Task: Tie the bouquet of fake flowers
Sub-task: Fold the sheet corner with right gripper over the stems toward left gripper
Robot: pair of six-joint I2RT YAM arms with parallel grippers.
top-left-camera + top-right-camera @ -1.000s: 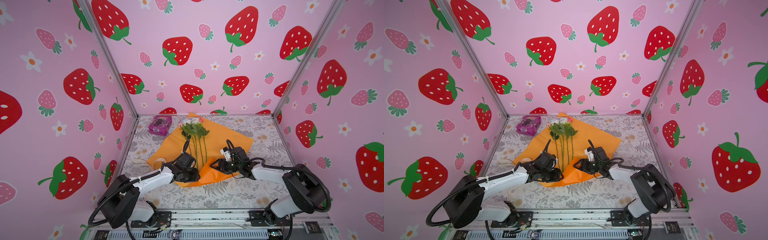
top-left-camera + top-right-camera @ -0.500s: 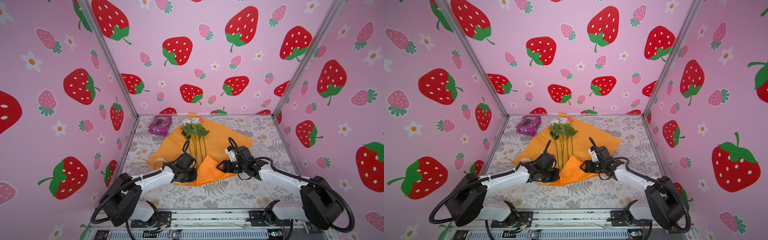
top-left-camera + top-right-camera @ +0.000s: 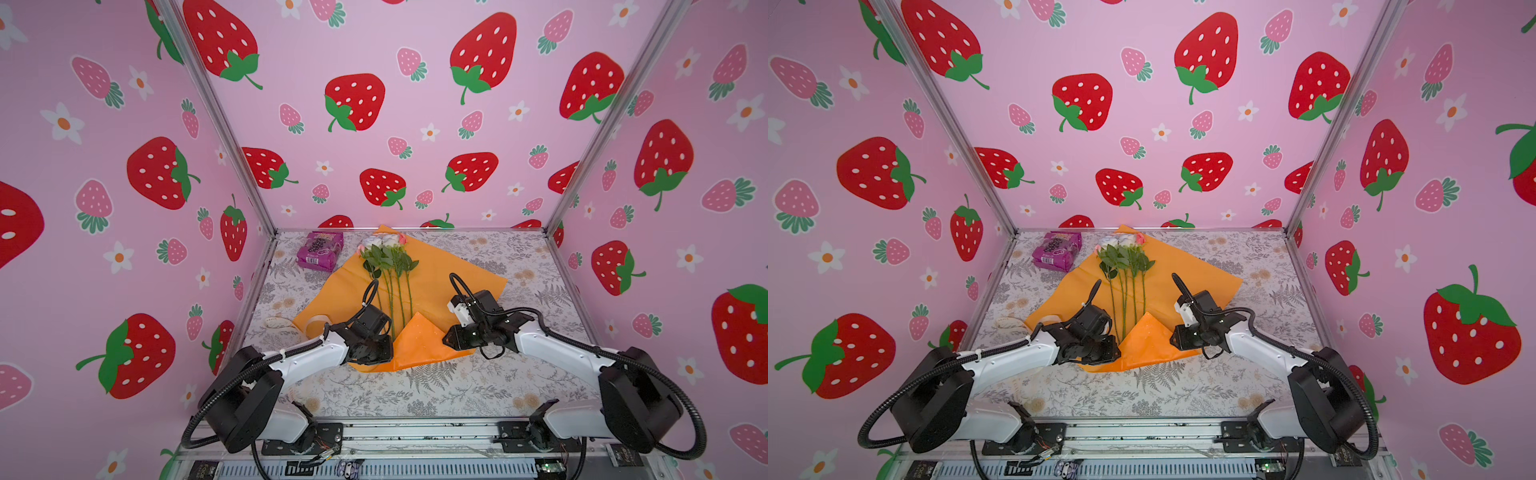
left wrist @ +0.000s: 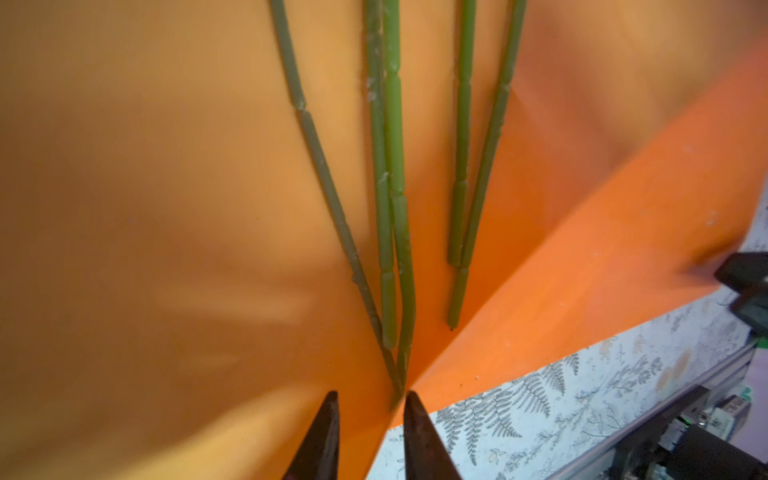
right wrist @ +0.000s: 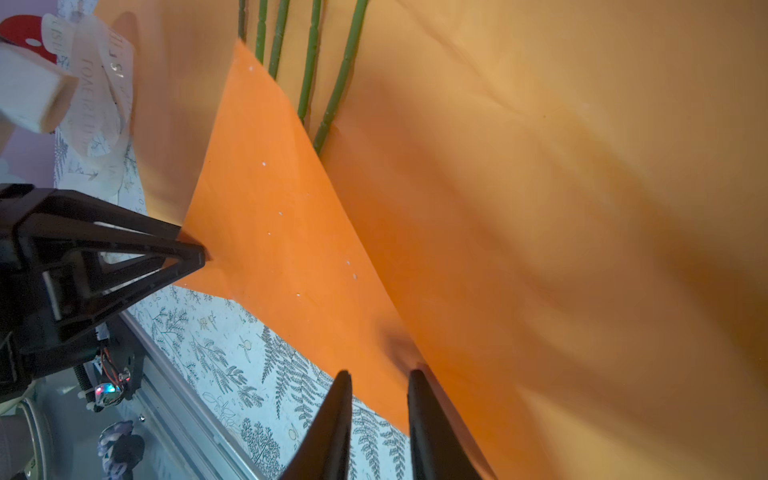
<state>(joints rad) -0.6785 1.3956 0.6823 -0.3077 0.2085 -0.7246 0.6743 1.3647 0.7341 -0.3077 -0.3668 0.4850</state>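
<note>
The bouquet of fake flowers (image 3: 388, 253) (image 3: 1125, 253) lies on orange wrapping paper (image 3: 453, 270) (image 3: 1187, 270), heads toward the back wall. The paper's near corner is folded up into a flap (image 3: 419, 340) (image 5: 270, 208) whose edge lies beside the stem ends (image 4: 390, 187). My left gripper (image 3: 390, 353) (image 4: 372, 397) rests at the flap's left end with its jaws a little apart. The crease and the stem tips lie just past its tips. At the flap's right end, my right gripper (image 3: 445, 337) (image 5: 380, 372) has its jaws narrowly apart astride the flap's edge.
A cream printed ribbon (image 3: 291, 324) (image 5: 95, 95) lies on the fern-print table off the paper's left corner. A purple snack packet (image 3: 320, 251) sits at the back left. Pink strawberry walls close three sides, and a metal rail (image 3: 415, 432) runs along the front.
The paper's near corner is still folded up beside the stem ends. My right gripper moved from the middle out to the right, and its jaws narrowed. The left gripper hardly moved.
</note>
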